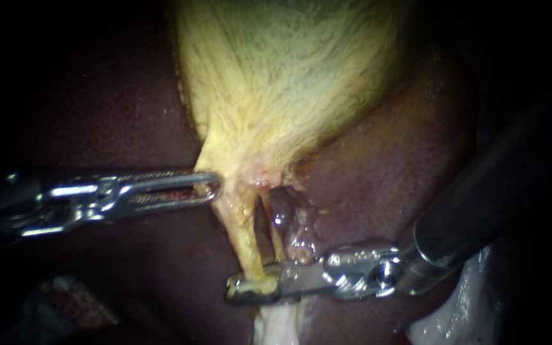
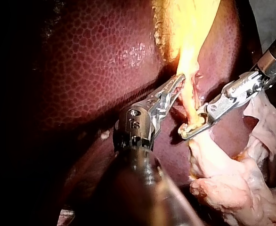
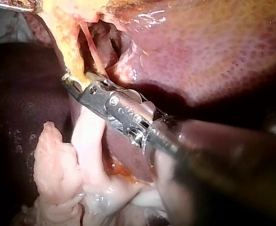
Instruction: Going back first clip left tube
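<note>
The right instrument (image 1: 250, 286) is clenching its hand across the left tube (image 1: 242, 237), low down. Backing off is not yet begun. It calls for releasing, then drawing straight away. Above the tube, the left instrument (image 1: 214, 186) is grasping the gallbladder (image 1: 289, 76). The right tube (image 1: 276, 237), just beside, is risking a snag.

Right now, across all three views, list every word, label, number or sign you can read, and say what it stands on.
The letters "IS" can be read on the left instrument. There is no legible text on the liver, the gallbladder, the left tube or the right instrument.
</note>
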You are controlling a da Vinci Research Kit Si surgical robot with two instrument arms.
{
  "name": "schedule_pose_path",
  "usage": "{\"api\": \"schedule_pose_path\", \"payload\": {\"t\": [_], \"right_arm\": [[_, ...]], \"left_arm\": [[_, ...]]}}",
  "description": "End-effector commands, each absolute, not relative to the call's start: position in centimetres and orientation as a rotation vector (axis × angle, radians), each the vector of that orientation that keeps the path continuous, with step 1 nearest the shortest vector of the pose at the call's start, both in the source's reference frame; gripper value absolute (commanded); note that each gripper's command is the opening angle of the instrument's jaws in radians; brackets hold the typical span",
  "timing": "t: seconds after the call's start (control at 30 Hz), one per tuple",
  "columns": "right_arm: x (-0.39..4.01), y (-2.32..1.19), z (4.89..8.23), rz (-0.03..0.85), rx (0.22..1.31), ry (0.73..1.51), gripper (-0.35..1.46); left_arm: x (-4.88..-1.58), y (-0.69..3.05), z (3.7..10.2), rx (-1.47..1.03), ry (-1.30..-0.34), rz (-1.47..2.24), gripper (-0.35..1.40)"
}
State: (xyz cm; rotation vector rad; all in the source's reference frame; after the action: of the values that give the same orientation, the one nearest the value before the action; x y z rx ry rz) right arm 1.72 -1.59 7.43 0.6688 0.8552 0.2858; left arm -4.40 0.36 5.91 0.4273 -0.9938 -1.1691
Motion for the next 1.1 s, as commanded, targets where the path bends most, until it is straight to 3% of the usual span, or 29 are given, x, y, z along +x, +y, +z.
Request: {"api": "schedule_pose_path", "payload": {"t": [0.03, 0.27, 0.33, 0.37, 0.43, 0.53, 0.73, 1.1], "right_arm": [[1.73, -1.59, 7.42, 0.286, 0.669, 0.856, -0.35], [1.72, -1.59, 7.41, 0.302, 0.689, 0.849, -0.35], [1.72, -1.59, 7.41, 0.309, 0.704, 0.854, -0.09], [1.72, -1.59, 7.41, 0.308, 0.705, 0.854, 0.15], [1.72, -1.59, 7.41, 0.307, 0.705, 0.854, 0.39], [1.73, -1.59, 7.4, 0.316, 0.689, 0.861, 0.51], [1.72, -1.54, 7.35, 0.342, 0.661, 0.905, 0.6], [1.44, -1.31, 7.12, 0.238, 0.541, 0.955, 0.6]], "left_arm": [[-4.4, 0.36, 5.91, 0.428, -0.994, -1.169, -0.35], [-4.4, 0.36, 5.91, 0.428, -0.994, -1.169, -0.35], [-4.4, 0.36, 5.91, 0.427, -0.994, -1.169, -0.35], [-4.4, 0.36, 5.91, 0.428, -0.994, -1.169, -0.35], [-4.4, 0.36, 5.91, 0.427, -0.994, -1.169, -0.35], [-4.4, 0.36, 5.91, 0.428, -0.994, -1.169, -0.35], [-4.4, 0.36, 5.9, 0.428, -0.994, -1.169, -0.35], [-4.39, 0.35, 5.9, 0.428, -0.994, -1.169, -0.35]]}}
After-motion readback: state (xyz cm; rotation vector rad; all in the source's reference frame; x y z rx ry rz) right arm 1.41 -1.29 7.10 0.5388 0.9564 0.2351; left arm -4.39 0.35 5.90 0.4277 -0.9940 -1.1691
